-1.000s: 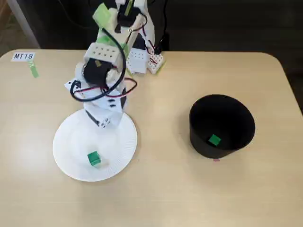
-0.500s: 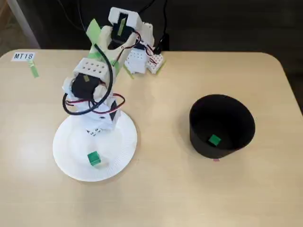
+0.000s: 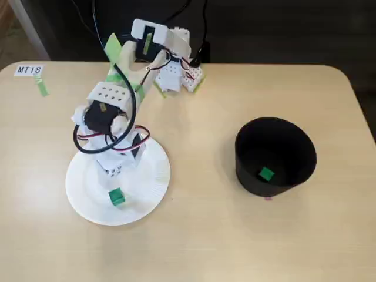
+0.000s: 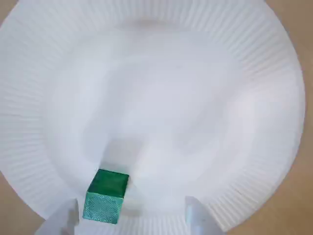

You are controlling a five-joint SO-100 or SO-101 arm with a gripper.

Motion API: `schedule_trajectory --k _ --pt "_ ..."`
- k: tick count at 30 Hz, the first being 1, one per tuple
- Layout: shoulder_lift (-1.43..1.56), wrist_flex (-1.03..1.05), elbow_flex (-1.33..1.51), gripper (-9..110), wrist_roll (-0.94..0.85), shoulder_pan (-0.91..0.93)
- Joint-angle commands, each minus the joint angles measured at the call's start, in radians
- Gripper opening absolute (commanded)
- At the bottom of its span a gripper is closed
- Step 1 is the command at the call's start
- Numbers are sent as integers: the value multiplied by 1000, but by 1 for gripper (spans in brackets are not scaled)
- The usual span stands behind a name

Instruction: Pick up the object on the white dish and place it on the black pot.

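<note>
A tiny green cube (image 3: 117,197) lies on the white paper plate (image 3: 150,185) at the table's left; in the wrist view the cube (image 4: 105,197) sits low on the plate (image 4: 161,98). My gripper (image 3: 119,172) hangs over the plate just behind the cube, pointing down. In the wrist view the gripper (image 4: 131,218) is open, with the cube close to the left fingertip (image 4: 66,218) and the right fingertip (image 4: 195,215) apart from it. A second green cube (image 3: 266,174) lies inside the black pot (image 3: 294,138) at the right.
The arm's base and a small white breadboard (image 3: 185,75) stand at the table's back edge. A label reading MT18 (image 3: 29,70) with a green tape strip (image 3: 42,87) is at the back left. Bare table lies between plate and pot.
</note>
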Motion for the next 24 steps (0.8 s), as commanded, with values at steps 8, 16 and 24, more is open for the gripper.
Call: schedule_trajectory --k 8,16,24 --pt "-133 15 -285 27 -38 0" --pt "-233 15 -399 25 -37 2" --pt "-351 17 -563 9 -9 5"
